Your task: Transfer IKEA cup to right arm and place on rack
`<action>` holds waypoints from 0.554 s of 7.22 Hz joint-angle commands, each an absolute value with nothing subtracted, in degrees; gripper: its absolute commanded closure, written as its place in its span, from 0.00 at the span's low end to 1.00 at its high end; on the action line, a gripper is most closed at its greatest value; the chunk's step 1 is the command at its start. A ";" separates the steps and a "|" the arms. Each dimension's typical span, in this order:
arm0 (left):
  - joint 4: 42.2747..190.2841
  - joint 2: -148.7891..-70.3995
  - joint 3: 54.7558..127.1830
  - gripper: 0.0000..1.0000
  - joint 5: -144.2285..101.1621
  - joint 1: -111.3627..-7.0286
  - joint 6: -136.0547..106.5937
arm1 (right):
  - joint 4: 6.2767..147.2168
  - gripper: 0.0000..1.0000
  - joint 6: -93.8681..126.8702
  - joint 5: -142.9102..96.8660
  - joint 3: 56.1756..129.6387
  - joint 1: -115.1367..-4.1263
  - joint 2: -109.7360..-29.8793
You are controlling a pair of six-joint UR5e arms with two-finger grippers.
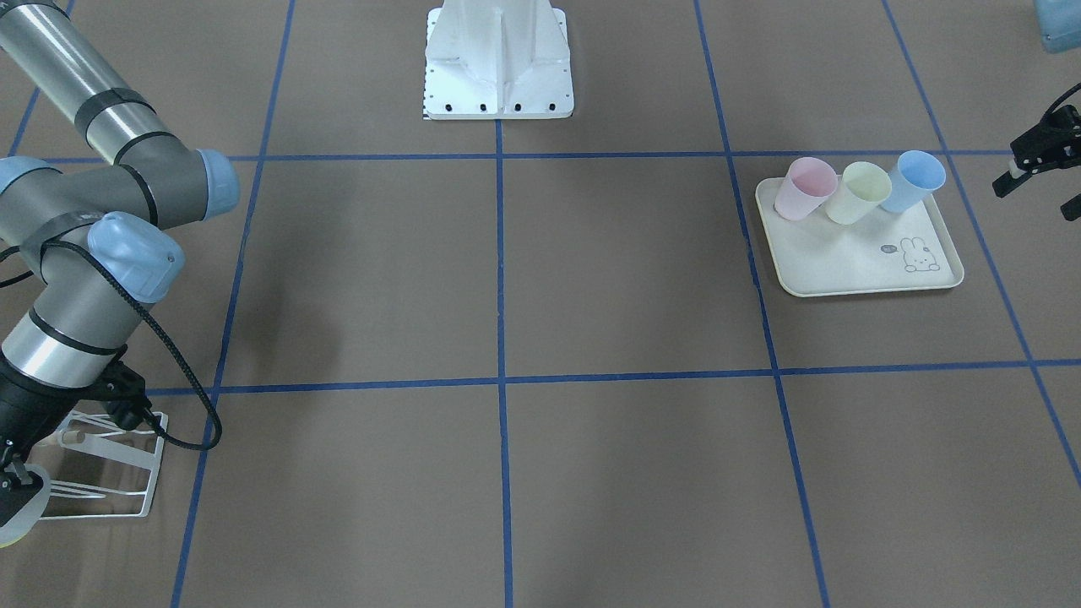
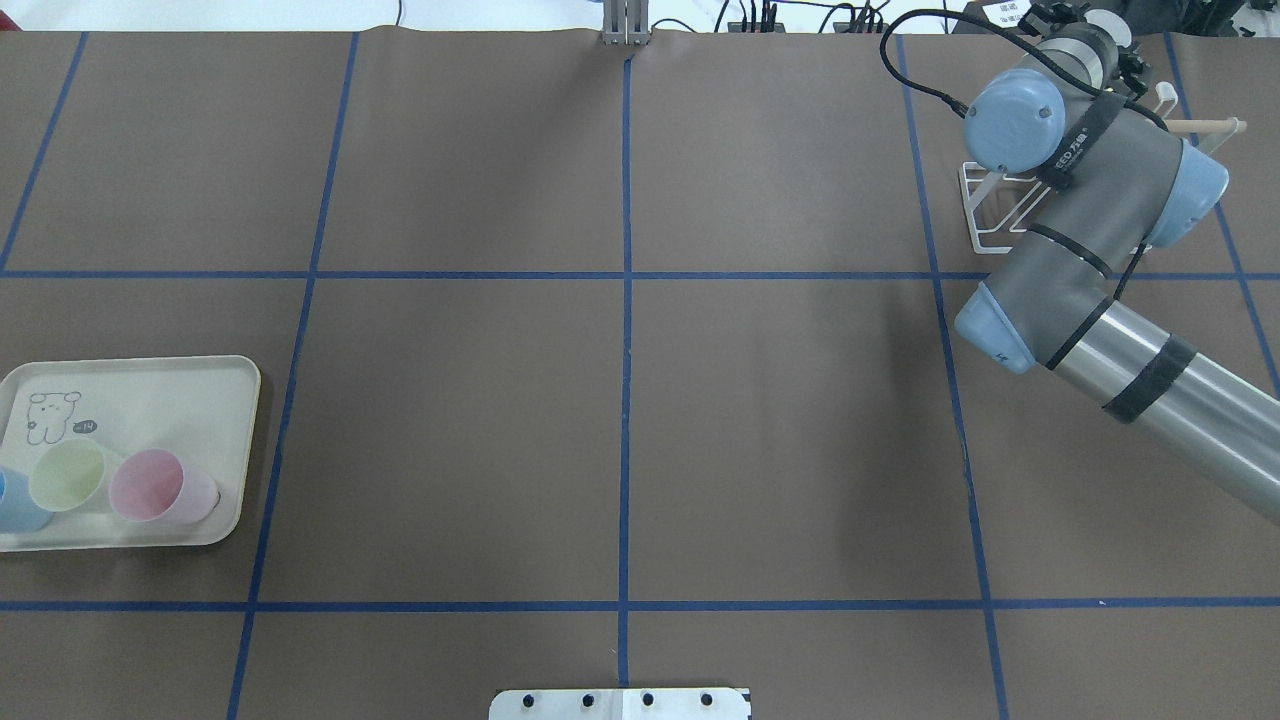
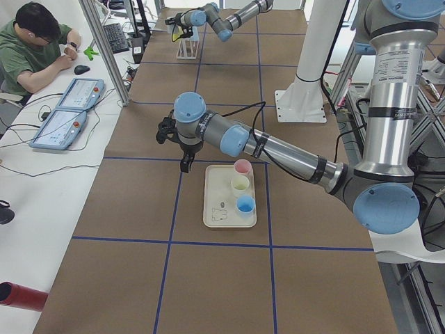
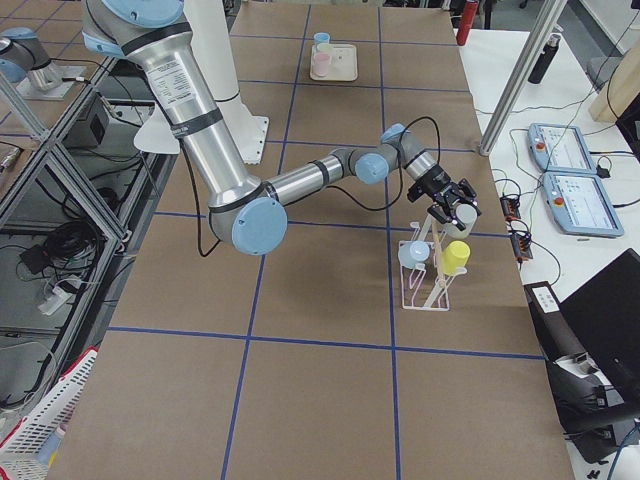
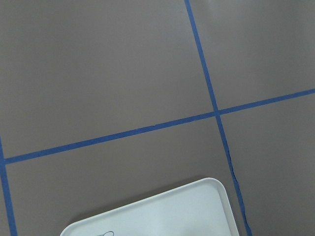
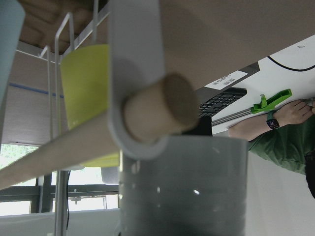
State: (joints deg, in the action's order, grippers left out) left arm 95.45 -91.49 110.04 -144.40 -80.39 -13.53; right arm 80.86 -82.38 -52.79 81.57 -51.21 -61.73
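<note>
Clamping the grey cup by its wall at the rack are my right fingers; left fingers stand apart. It seems light, slippery.

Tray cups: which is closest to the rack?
The pink cup, at the row's inner end; the yellow cup is mid-row, the blue cup outermost.
</note>
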 commanded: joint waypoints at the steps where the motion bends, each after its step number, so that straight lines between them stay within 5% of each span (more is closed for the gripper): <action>1: 95.45 -91.49 110.04 0.00 -144.40 -80.33 -13.62 | 80.86 0.27 -82.18 -52.73 81.56 -50.89 -61.70; 3: 95.97 -91.58 110.04 0.00 -144.40 -80.33 -15.20 | 80.86 0.01 -82.00 -52.82 81.56 -50.80 -61.61; 4: 95.98 -91.67 110.04 0.00 -144.49 -80.33 -15.29 | 80.86 0.01 -82.00 -52.74 81.56 -50.80 -61.61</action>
